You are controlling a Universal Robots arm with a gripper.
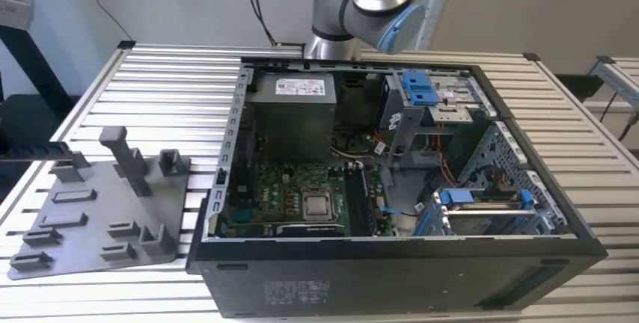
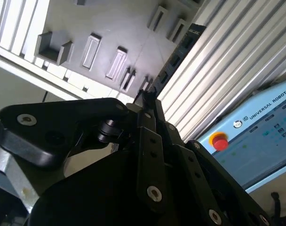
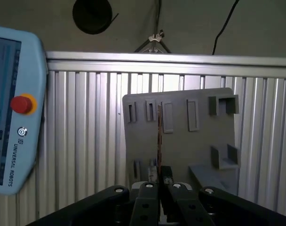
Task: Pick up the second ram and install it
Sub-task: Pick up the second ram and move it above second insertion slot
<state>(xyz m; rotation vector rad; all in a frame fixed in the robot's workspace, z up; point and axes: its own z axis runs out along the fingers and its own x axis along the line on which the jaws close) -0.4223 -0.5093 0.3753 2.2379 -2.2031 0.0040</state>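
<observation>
**One thin stick pinched in the hand, clear of its holder plate**

One look through the first wrist view tells most of it. The hand point(image 3: 159, 178) is clenched on the second ram point(image 3: 158, 136), which stands out from between the fingertips edge-on, a narrow dark sliver with a coppery line along it. Well behind it lies the grey holder plate point(image 3: 190, 146) on the ribbed metal surface point(image 3: 86, 141), and a pale blue teach pendant point(image 3: 11, 117) with a red button shows too. The stick hangs in the air and rests in nothing.

In the exterior view the arm point(image 1: 364, 1) rises at the top centre of the frame. The plate lies low on the exterior view's left. The open computer case point(image 1: 399, 267) takes the centre and the exterior view's right, its motherboard point(image 1: 289, 196) exposed.

I'd judge the stick light and stiff but delicate. It is thin enough to pivot or slip in a pinch, and the chips on its faces and the contacts along one long edge are best left untouched. The flat faces seem the sound place to hold. Where along its length the hand grips, I cannot make out.
</observation>
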